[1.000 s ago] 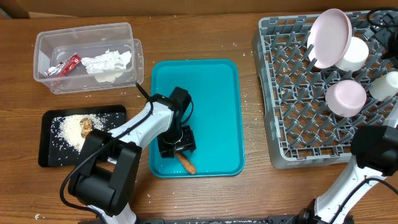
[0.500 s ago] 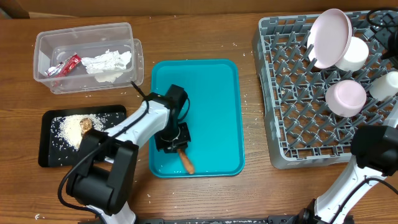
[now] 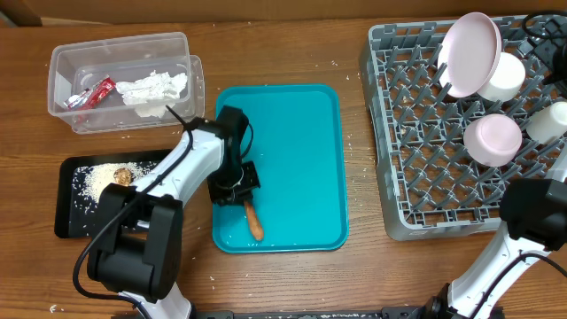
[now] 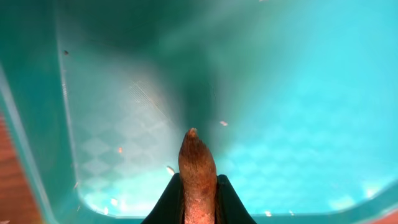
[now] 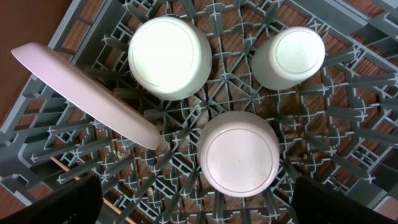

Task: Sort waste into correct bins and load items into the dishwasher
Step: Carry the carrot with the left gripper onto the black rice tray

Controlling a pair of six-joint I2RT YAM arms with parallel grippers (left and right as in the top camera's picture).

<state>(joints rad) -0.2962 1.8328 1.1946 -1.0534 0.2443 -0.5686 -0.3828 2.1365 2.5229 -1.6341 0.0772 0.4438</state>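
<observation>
A brown sausage-like scrap of food lies low over the left front part of the teal tray. My left gripper is shut on its near end; in the left wrist view the scrap sticks out forward from between the black fingers of that gripper. My right gripper hangs open over the grey dishwasher rack, its fingers wide apart with nothing between them. Below it sit a pink bowl, two white cups and a leaning pink plate.
A clear bin with a red wrapper and crumpled paper stands at the back left. A black tray with rice and a food scrap lies left of the teal tray. Rice grains dot the wooden table.
My left gripper has closed on the brown scrap and shifted left and back across the tray, dragging the scrap with it. The right arm has not moved.
</observation>
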